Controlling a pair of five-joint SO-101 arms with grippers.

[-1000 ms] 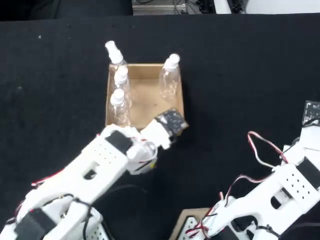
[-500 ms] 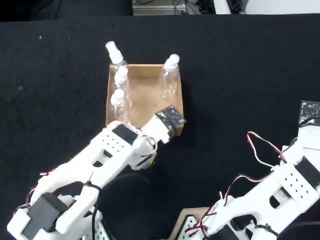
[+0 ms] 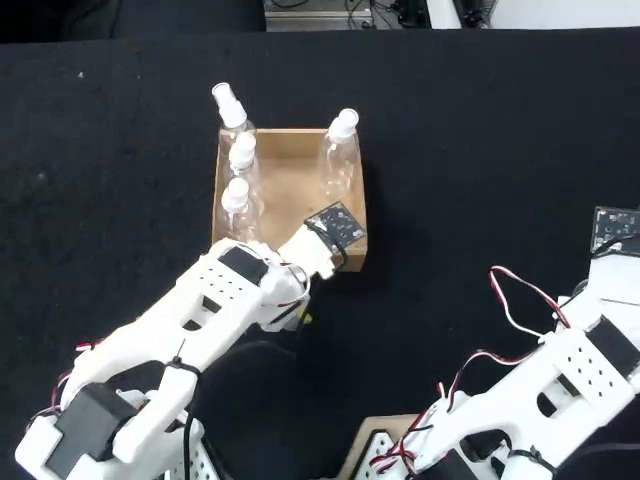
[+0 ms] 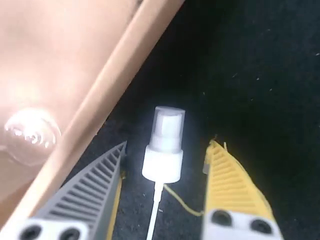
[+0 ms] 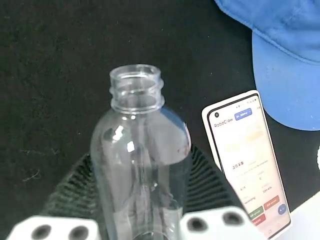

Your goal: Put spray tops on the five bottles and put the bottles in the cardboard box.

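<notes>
Left gripper [image 4: 167, 146]: jaws apart, one on each side of a spray top [image 4: 164, 142] resting on the black table [image 3: 480, 130], just outside the wall of the cardboard box [image 3: 292, 195]. In the high view, the left arm [image 3: 225, 300] ends over the box's 5 o'clock corner.

Box contents: two topped bottles [image 3: 242, 155] along the 9 o'clock wall and a third topped bottle [image 3: 338, 150] at 1 o'clock. A fourth topped bottle [image 3: 228, 105] stands at the 11 o'clock corner; inside or outside cannot be determined.

Right gripper [image 5: 142, 165]: clamped on an open-necked bottle [image 5: 136, 130]. A phone [image 5: 247, 160] and a blue cap [image 5: 285, 50] lie beyond it.
</notes>
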